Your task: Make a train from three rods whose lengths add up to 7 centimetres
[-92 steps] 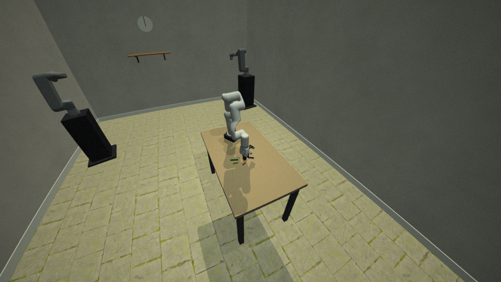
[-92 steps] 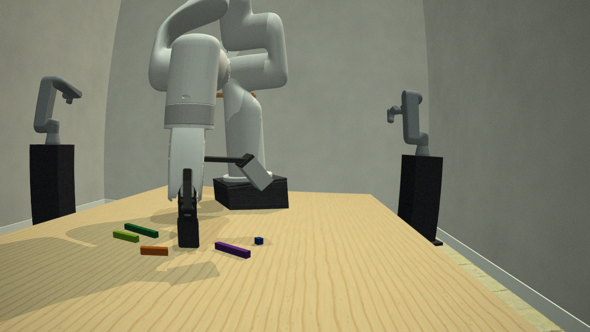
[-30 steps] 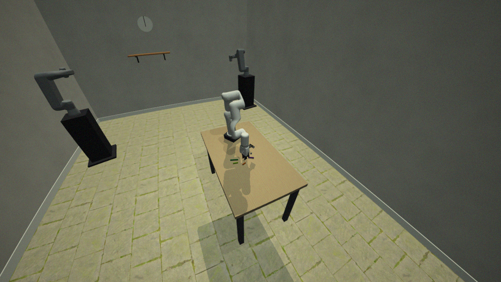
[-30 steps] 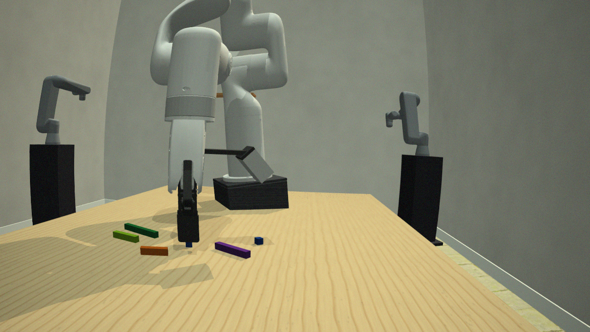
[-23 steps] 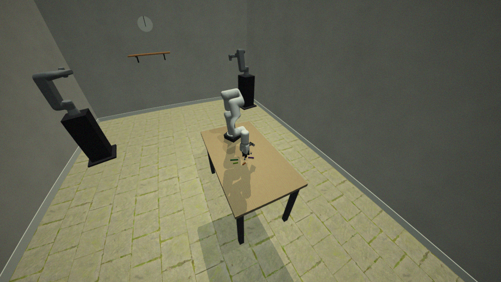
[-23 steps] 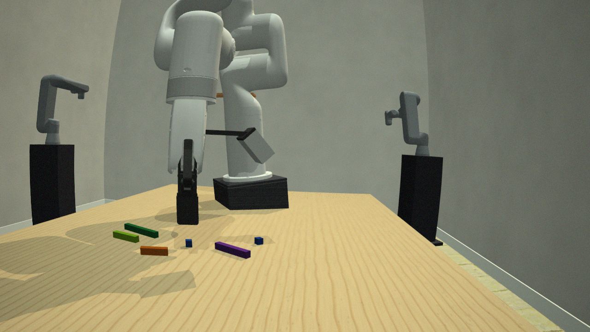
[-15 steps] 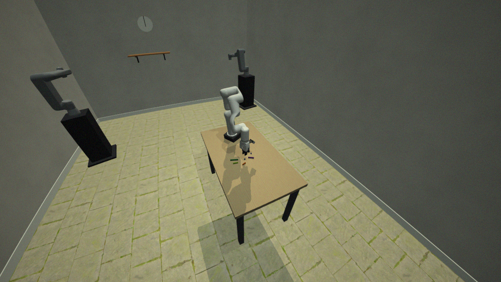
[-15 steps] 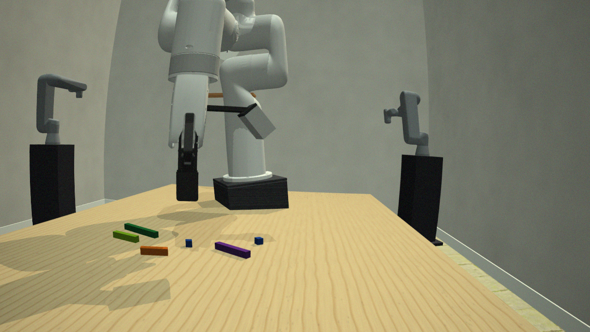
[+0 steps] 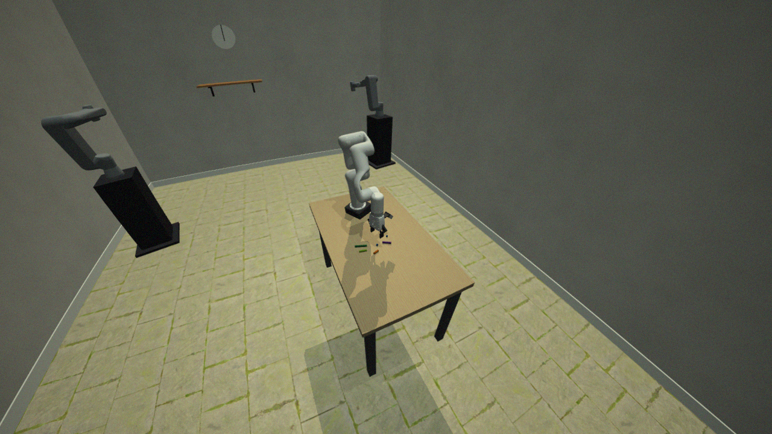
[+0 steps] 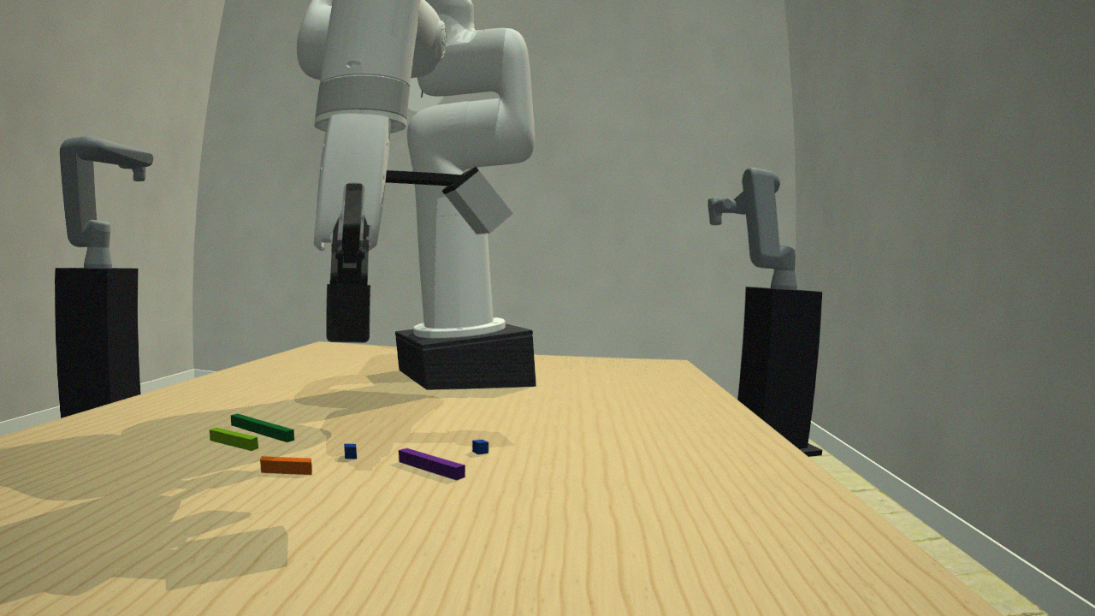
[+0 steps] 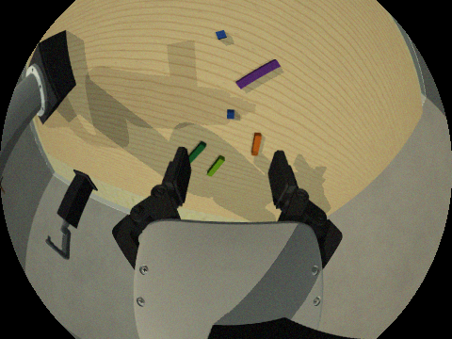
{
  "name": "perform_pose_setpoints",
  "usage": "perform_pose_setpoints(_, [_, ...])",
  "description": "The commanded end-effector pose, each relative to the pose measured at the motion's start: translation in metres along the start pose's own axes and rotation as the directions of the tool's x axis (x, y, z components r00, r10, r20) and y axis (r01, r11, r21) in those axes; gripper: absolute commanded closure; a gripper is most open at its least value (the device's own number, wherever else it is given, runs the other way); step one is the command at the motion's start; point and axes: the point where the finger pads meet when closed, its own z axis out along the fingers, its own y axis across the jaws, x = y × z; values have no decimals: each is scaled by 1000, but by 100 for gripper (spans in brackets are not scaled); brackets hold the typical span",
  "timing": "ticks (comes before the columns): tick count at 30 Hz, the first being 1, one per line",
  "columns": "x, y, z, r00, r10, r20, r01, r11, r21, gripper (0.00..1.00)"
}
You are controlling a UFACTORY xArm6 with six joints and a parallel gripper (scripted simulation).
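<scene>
Jaws spread wide and empty above the tabletop (image 10: 689, 490); lime rod (image 10: 233, 438) at centre-left, blue cubes (image 10: 350, 450) (image 10: 480, 446) apart near frame centre; risk of nudging the neighbouring green (image 10: 263, 427) or orange rod (image 10: 285, 464) on descent.

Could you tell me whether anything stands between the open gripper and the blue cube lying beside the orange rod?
Nothing visible does. The gripper hangs open, raised above the table, holding nothing. The nearer blue cube lies alone, apart from the orange rod on one side and the purple rod on the other, so a descent from above looks unobstructed.
</scene>
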Motion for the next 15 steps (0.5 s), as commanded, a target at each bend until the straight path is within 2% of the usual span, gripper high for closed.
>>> perform_pose_setpoints(1, [-1, 2, -2, 1000, 0, 1, 0, 1000, -4, 0])
perform_pose_setpoints(15, [0, 2, -1, 1000, 7, 1, -7, 1000, -4, 0])
